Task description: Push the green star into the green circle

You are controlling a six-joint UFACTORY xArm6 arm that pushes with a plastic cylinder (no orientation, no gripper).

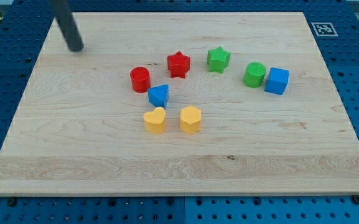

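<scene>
The green star point(218, 59) lies on the wooden board, right of centre toward the view's top. The green circle point(254, 74), a short cylinder, stands a little to the star's right and slightly lower, apart from it, just left of the blue cube point(277, 81) with a narrow gap between them. My tip point(76, 48) is at the view's upper left, far to the left of the green star and of all the blocks, touching none.
A red star point(178, 64) sits left of the green star. A red cylinder point(140, 79), a blue triangle point(158, 95), a yellow heart point(155, 120) and a yellow hexagon point(190, 119) cluster near the centre. The wooden board point(179, 168) lies on blue pegboard.
</scene>
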